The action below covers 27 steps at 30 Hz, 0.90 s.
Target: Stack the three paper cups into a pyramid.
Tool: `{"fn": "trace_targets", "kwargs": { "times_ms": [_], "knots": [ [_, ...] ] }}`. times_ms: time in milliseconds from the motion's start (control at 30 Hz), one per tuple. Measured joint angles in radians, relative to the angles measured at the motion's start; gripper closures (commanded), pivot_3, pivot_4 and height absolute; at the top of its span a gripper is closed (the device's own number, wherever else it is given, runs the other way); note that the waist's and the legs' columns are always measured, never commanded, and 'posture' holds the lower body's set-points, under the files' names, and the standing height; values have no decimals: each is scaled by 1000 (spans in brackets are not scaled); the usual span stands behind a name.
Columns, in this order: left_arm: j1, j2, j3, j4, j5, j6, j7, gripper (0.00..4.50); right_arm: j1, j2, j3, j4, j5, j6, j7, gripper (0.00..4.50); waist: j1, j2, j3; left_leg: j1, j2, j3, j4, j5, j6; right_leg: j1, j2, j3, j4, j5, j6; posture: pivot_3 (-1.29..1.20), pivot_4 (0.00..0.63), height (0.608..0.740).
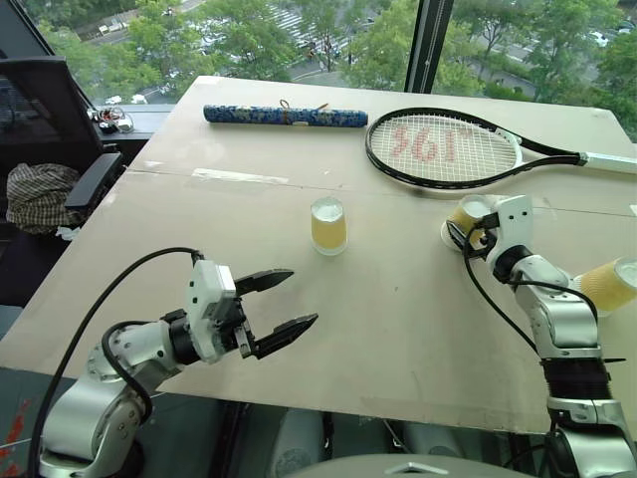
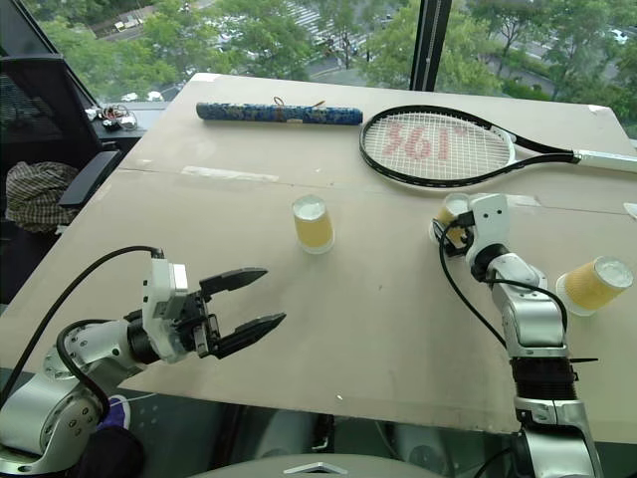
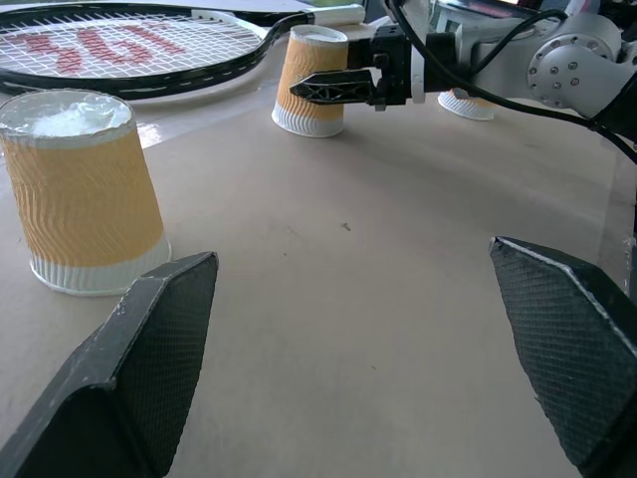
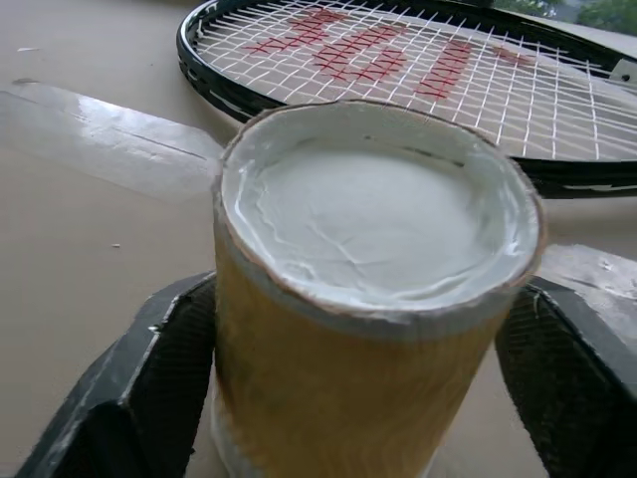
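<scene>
Three paper cups sit on the big tan table [image 1: 378, 329], none stacked yet. One cup [image 4: 368, 289] stands upside down right between the two black fingers [image 4: 139, 388] of the right gripper [image 1: 471, 234]. A finger stands on each side of it, very close, but I cannot tell if they press on the cup or just stand beside it. This cup is just in front of the tennis racket [image 1: 443, 149], near its round head.

The middle cup [image 1: 328, 226] also stands upside down. It is out ahead of the left gripper [image 1: 284, 304], a bit to the side of one finger [image 3: 139, 368], and well apart from it. The left fingers are spread wide with nothing between them.

The third cup [image 1: 609, 284] also stands upside down, behind the right fingers and out beside that arm.

A long blue patterned tube [image 1: 286, 116] lies at the far side of the table, past all the fingers.
</scene>
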Motion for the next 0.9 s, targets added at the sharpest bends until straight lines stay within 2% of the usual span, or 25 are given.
{"fn": "trace_targets", "kwargs": {
  "times_ms": [33, 67, 167, 233, 300, 400, 533, 733, 767, 833, 900],
  "knots": [
    [3, 0, 1, 0, 0, -1, -1, 0, -3, 0, -1, 1, 2, -4, 5, 2134, 0, 0, 0, 0, 0, 0, 0, 0, 0, 0, 0, 0, 0, 0, 0, 0, 150, 740],
    [6, 0, 4, 0, 0, -4, -2, 0, -3, -1, -3, 1, 8, -15, 13, 2238, 0, 0, 0, 0, 0, 0, 0, 0, 0, 0, 0, 0, 0, 0, 0, 0, 150, 740],
    [16, 0, 14, 0, 0, -11, -8, 0, 6, -16, -14, -20, 55, -16, 67, 2248, 0, 1, 0, 0, 0, 0, -1, 0, 0, 0, 0, 0, 0, 0, 0, 0, 150, 740],
    [26, 0, 22, 1, 0, -23, -19, 0, 47, -59, -23, -90, 116, -10, 152, 2248, 4, 1, 1, -1, 0, -1, -2, 0, 0, 0, 0, 0, -1, 0, 0, 0, 150, 740],
    [33, 0, 39, 11, 0, -33, -24, 0, 124, -134, -23, -205, 176, 3, 263, 2248, 6, 1, 1, -1, 0, -1, -3, 0, 0, 0, -1, 0, -2, 0, 0, 0, 150, 740],
    [37, -5, 56, 57, 1, -37, -21, 0, 256, -195, -9, -349, 227, 25, 356, 2248, 4, 0, 1, 0, 1, -1, -4, 0, 0, 0, -1, -1, -2, 0, 0, 0, 150, 740],
    [2, -23, 60, 108, 16, -48, 9, 0, 319, -199, 52, -384, 183, 8, 357, 2248, -2, 0, 1, 2, 2, 0, -4, 0, 0, 0, -1, 0, -1, 0, 0, 0, 150, 740],
    [-63, -18, 53, 195, 61, -73, 13, 0, 267, -92, 141, -287, 60, -90, 268, 2248, 0, -1, 1, 2, 1, 0, -4, 0, 0, 0, 2, -1, -1, 0, 0, 0, 150, 740],
    [-74, -16, 52, 207, 67, -75, 11, 0, 257, -79, 151, -280, 50, -94, 263, 1461, 1, -1, 1, 1, 1, 0, -4, 0, 0, 0, 2, -1, -1, 0, 0, 0, 150, 740],
    [-90, -15, 49, 219, 75, -75, 8, 0, 250, -77, 163, -275, 45, -102, 260, 982, 2, -1, 1, 1, 1, 0, -4, 0, 0, 0, 2, -1, -2, 0, 0, 0, 150, 740],
    [-125, -13, 36, 250, 86, -77, 6, 0, 255, -89, 188, -266, 18, -120, 274, 116, 4, -1, 1, 1, 0, 0, -4, 0, 0, 0, 1, -1, -2, 0, 0, 0, 150, 740]
  ]
}}
